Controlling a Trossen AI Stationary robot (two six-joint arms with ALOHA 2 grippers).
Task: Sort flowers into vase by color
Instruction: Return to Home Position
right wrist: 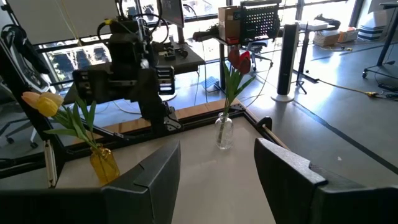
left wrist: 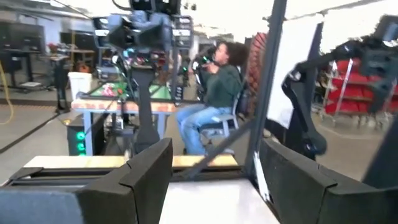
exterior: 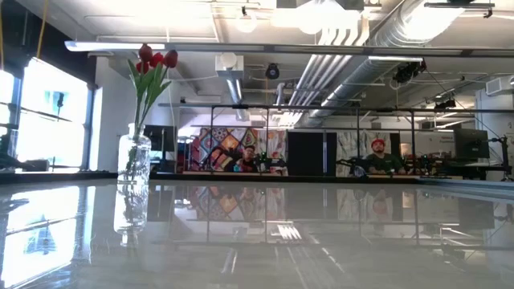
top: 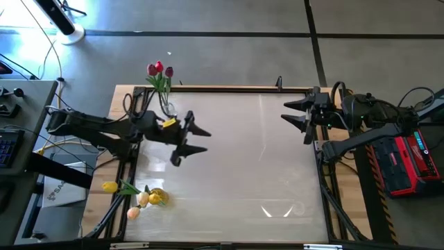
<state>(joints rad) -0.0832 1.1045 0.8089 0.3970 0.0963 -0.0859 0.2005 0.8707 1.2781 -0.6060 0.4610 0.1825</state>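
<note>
A clear glass vase point(top: 167, 107) stands near the table's far left corner with up to three red tulips point(top: 159, 69) upright in it; it also shows in the low view point(exterior: 134, 164) and the right wrist view point(right wrist: 224, 132). An amber vase point(top: 158, 196) stands at the near left and holds yellow and cream tulips point(top: 111, 186) that lean toward the left edge. My left gripper point(top: 207, 141) hovers open between the two vases, pointing right with nothing between its fingers point(left wrist: 143, 180). My right gripper point(top: 284, 111) waits open at the far right.
A wooden frame point(top: 229, 88) borders the white table top. A red case point(top: 406, 163) sits beyond the right edge. A seated person point(left wrist: 217, 93) shows in the room behind the right arm point(left wrist: 311, 112). The middle and near right of the table top point(top: 263, 173) are bare.
</note>
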